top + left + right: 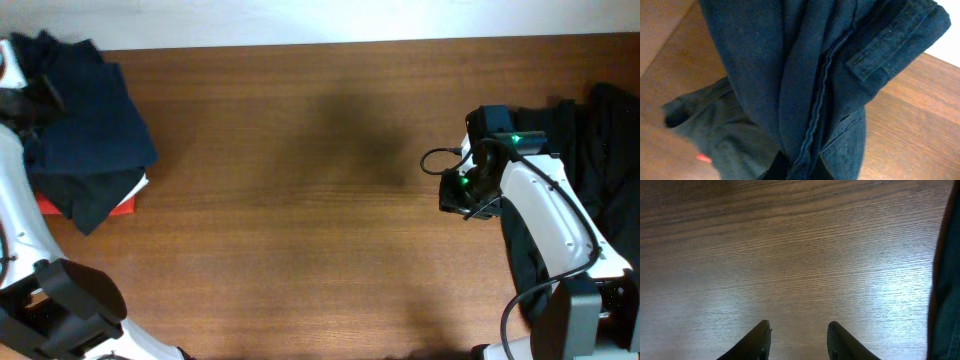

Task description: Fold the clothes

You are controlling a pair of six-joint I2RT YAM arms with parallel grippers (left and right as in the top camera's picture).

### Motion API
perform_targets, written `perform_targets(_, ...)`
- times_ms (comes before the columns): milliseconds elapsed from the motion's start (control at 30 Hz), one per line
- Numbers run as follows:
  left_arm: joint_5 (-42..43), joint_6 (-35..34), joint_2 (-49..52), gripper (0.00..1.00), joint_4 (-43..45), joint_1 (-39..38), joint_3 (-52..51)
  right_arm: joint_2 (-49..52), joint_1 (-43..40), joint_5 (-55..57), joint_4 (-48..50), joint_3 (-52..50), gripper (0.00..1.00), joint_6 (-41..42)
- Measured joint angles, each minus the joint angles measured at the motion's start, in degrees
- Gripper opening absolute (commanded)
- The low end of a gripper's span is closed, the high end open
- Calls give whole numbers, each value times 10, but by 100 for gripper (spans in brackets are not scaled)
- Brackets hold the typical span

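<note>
A large navy-blue garment (pixel 85 125) hangs from my left gripper above the table's far left, with darker fabric under it. It fills the left wrist view (pixel 790 75), showing a long seam and a stitched band. My left gripper (pixel 799 169) is shut on a fold of it; in the overhead view the gripper (pixel 35 98) sits at the garment's left edge. Black garments (pixel 605 150) lie at the far right, also showing in the right wrist view (pixel 946 290). My right gripper (pixel 799 330) is open and empty above bare wood, just left of them (pixel 455 192).
A red flat item (pixel 125 207) peeks out beneath the darker fabric and shows in the left wrist view (pixel 703 158). The wooden table (pixel 320 220) stretches between the two piles. Its far edge meets a white surface (pixel 300 20).
</note>
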Motion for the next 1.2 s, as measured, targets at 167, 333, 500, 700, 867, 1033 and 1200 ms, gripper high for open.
perform_targets(167,1,-9,19,12,0,51,0,0,0,0,-4,0,41,-2)
perform_targets(333,-2,-23,41,76,0,85,0,0,0,0,-5,0,42,-4)
perform_targets(500,2,-74,41,82,0,109,0,0,0,0,-6,0,50,-6)
perform_targets(700,126,-75,41,85,13,46,0,0,0,-3,-2,0,78,-5)
perform_targets(867,156,-43,46,99,-37,-136,2,0,0,-22,-2,0,99,-24)
perform_targets(1033,87,-20,53,99,-251,-271,3,3,0,-30,-134,17,99,-52)
perform_targets(1200,49,-22,53,99,-383,-287,3,-27,0,-41,-206,39,99,-55)
